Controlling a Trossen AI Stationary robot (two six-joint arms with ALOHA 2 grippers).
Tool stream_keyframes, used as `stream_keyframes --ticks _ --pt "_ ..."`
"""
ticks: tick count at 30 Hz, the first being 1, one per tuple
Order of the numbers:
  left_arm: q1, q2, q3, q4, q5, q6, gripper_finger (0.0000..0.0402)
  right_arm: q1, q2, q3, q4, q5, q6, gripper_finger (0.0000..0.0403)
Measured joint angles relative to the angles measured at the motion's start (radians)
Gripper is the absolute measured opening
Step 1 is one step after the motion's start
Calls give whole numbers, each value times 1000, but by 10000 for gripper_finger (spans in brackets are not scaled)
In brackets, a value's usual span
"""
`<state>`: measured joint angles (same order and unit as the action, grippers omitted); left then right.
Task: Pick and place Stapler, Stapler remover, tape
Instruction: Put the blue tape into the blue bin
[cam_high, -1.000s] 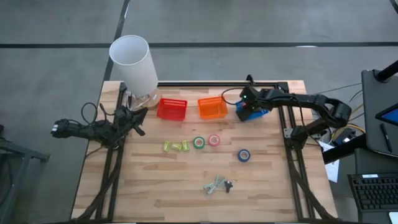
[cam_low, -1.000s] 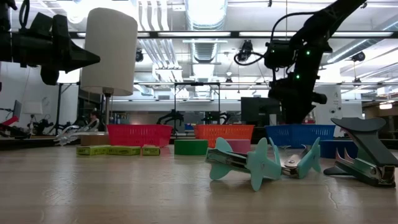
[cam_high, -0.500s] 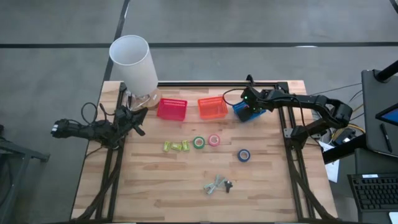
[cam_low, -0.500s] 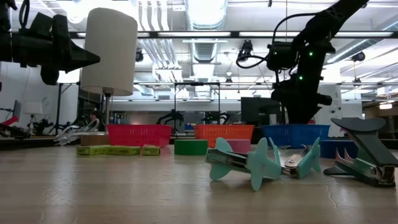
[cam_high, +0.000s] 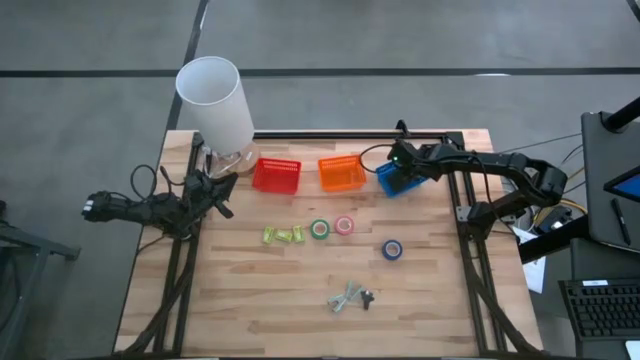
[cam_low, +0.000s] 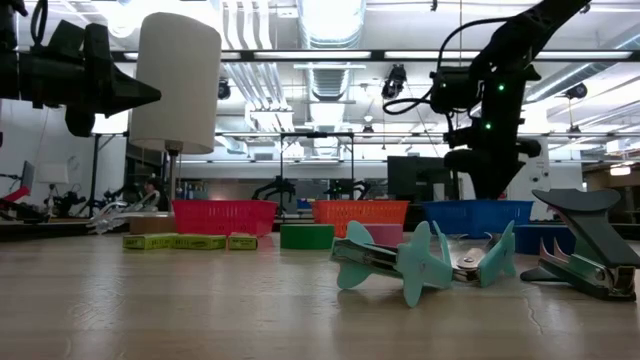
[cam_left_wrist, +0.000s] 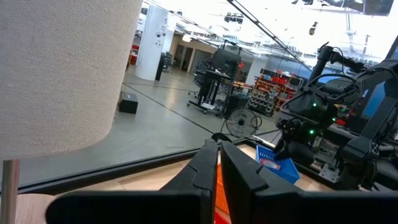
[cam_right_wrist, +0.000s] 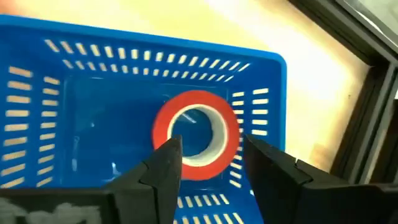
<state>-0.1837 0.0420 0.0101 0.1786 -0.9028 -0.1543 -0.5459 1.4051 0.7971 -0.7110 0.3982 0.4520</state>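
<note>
Red tape roll (cam_right_wrist: 198, 134) lies flat on floor of blue basket (cam_right_wrist: 93, 56), directly below right gripper (cam_right_wrist: 208, 163); fingers apart, above roll, not clamped. Judgement: release done, next move is closing fingers again, still at basket. Right arm nearest remaining rolls: blue (cam_high: 392, 249), pink (cam_high: 344, 225), green (cam_high: 320, 229) on wooden table (cam_high: 250, 300). Left gripper (cam_left_wrist: 219, 163) idle at table's left edge near lamp (cam_high: 215, 100), fingers together. Open lab hall behind.

A red ring of tape with a white core (cam_right_wrist: 198, 134) lies in a blue slotted plastic basket (cam_right_wrist: 93, 112). Beside it stand an orange mesh basket (cam_high: 341, 173) and a red mesh basket (cam_high: 277, 175) on the pale wooden desk (cam_high: 250, 300). Green (cam_high: 320, 229), pink (cam_high: 344, 225) and blue (cam_high: 392, 249) tape rolls lie there.
</note>
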Motion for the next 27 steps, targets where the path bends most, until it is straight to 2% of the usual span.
stream_keyframes --ticks 8,18,27 --pt "0 0 0 0 0 0 24 60 -41 0 0 -65 12 138" --pt "0 0 0 0 0 0 25 276 -194 0 -9 -99 30 125" --pt "0 0 0 0 0 0 26 505 -248 -28 -17 -298 73 133"
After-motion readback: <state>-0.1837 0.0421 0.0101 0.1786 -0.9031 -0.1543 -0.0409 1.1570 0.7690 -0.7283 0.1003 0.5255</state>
